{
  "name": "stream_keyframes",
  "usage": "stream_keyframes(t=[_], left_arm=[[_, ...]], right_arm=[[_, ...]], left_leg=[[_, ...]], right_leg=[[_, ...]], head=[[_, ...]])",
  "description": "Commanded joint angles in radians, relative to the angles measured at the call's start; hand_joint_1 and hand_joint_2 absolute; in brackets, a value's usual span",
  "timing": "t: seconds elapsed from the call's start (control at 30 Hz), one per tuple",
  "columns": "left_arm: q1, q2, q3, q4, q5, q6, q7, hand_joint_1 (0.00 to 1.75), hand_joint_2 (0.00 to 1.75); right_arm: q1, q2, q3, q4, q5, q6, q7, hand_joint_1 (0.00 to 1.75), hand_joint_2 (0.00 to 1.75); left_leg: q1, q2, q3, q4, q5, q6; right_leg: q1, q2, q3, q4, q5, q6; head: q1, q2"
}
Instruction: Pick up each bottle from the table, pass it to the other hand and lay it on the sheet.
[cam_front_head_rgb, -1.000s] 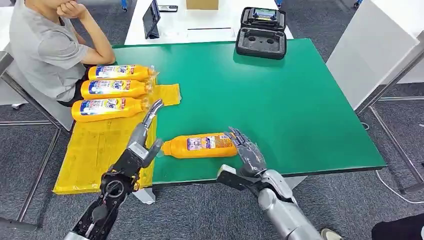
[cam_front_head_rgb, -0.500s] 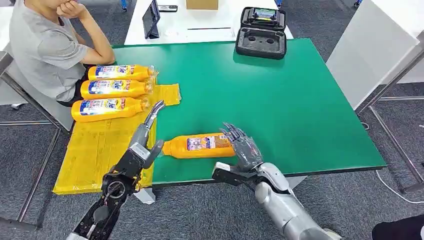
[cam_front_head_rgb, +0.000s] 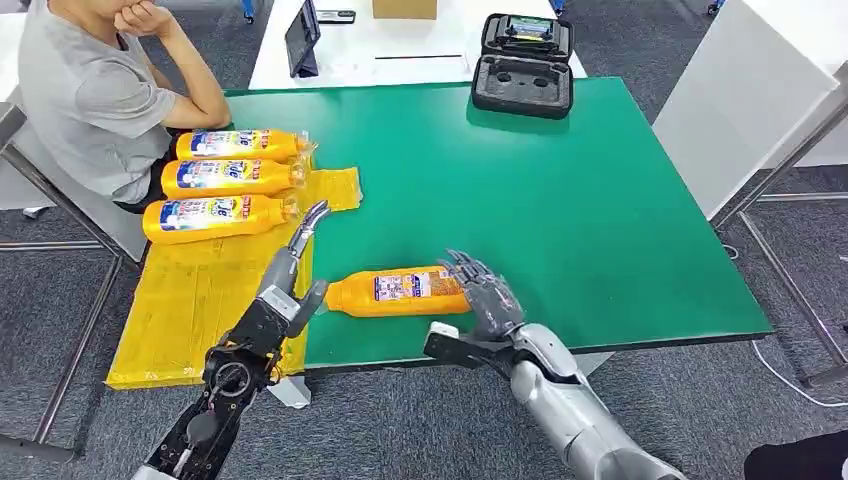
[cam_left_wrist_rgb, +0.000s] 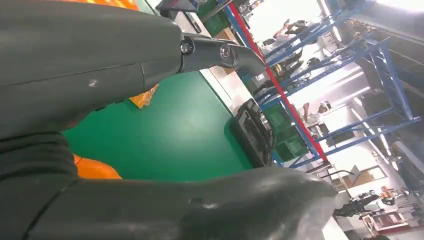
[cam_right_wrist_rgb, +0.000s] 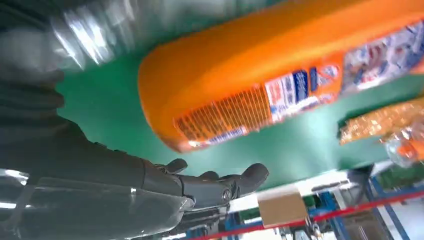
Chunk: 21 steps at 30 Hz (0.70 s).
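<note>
We see one orange bottle (cam_front_head_rgb: 400, 291) lying on its side on the green table (cam_front_head_rgb: 560, 220) near the front edge, just beside the yellow sheet (cam_front_head_rgb: 205, 300) where three more bottles (cam_front_head_rgb: 222, 172) lie. Our right hand (cam_front_head_rgb: 482, 296) is spread at its base, holding nothing. Our left hand (cam_front_head_rgb: 290, 275) hovers open by its cap end.

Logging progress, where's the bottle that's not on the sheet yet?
In the head view, the bottle lies on the green table near its front edge, between the left hand and right hand.
</note>
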Motion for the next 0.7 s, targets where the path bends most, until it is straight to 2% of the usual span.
stream_keyframes(t=[0.03,0.27,0.7], left_arm=[[-0.024,0.001,-0.011,0.03,0.002,-0.009,0.002,0.0,0.0],[-0.025,0.001,-0.012,0.03,0.001,-0.008,0.001,0.0,0.0],[-0.024,-0.007,-0.013,0.001,-0.003,-0.023,0.008,0.0,0.0]], right_arm=[[-0.065,-0.005,0.041,0.107,0.012,0.019,0.016,0.0,1.75],[-0.076,-0.002,0.048,0.132,0.012,0.061,0.015,0.0,1.75],[-0.068,-0.018,0.052,0.121,0.039,0.029,0.017,0.0,1.75]], left_leg=[[-0.001,0.001,0.003,-0.001,-0.001,0.0],[-0.001,0.001,0.004,-0.001,-0.001,0.0],[-0.001,0.0,0.003,-0.001,-0.001,0.0]], right_leg=[[0.0,0.0,0.002,0.0,-0.001,0.0],[-0.001,0.0,0.003,0.0,-0.001,0.0],[0.0,-0.001,0.003,0.0,-0.001,0.0]], head=[[0.0,0.0],[0.0,0.0],[0.0,0.0]])
